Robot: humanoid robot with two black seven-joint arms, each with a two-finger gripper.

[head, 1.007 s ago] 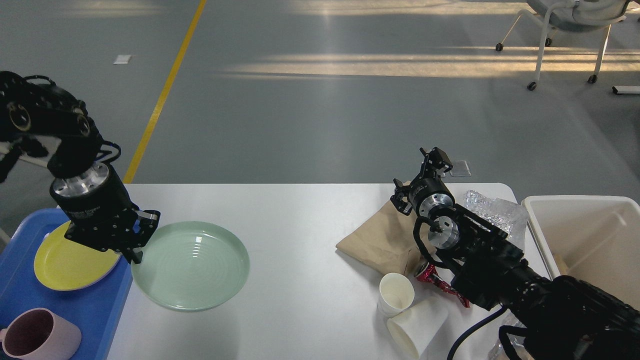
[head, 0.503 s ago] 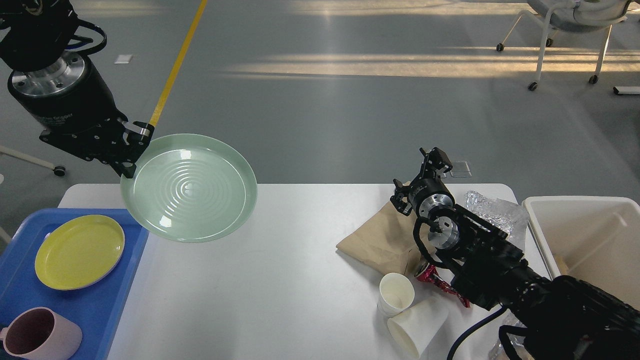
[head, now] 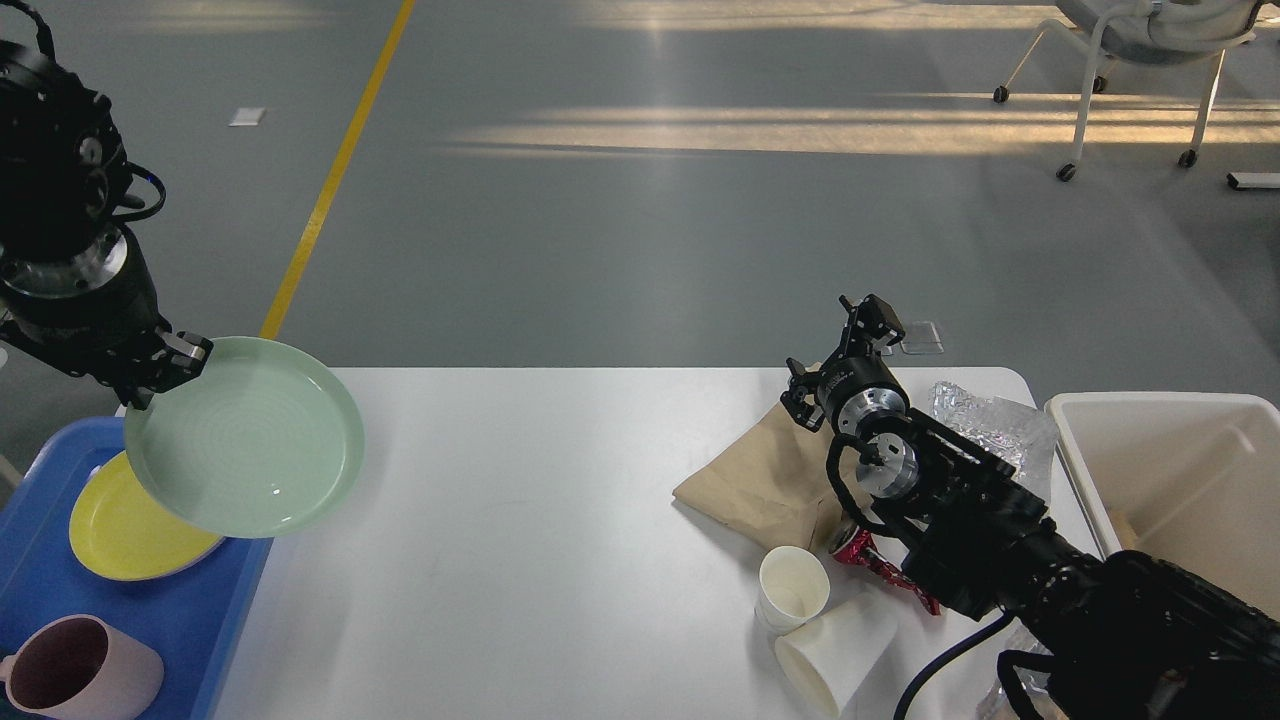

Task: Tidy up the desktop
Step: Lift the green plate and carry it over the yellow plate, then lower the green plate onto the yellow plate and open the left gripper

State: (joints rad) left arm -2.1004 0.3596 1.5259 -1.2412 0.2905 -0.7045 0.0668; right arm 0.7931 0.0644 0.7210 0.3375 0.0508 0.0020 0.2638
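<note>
The white desktop (head: 560,540) fills the lower middle of the head view. My left gripper (head: 165,375) is shut on the rim of a pale green plate (head: 245,450) and holds it tilted in the air, over the left table edge and partly over the yellow plate (head: 120,530) in the blue tray (head: 40,560). My right gripper (head: 868,318) is at the table's far right, above a brown paper bag (head: 765,475); it is seen small and dark. Two white paper cups (head: 815,625) and a red crumpled can (head: 875,560) lie by my right arm.
A pink mug (head: 75,670) stands at the front of the blue tray. A cream-white bin (head: 1180,480) stands at the right beyond the table edge. Crinkled clear plastic (head: 990,415) lies beside the bag. A chair (head: 1140,50) stands far back right.
My left gripper lifted the green plate off the desktop, raised it high, then carried it down and left to hang over the tray's yellow plate. The right arm has not moved.
</note>
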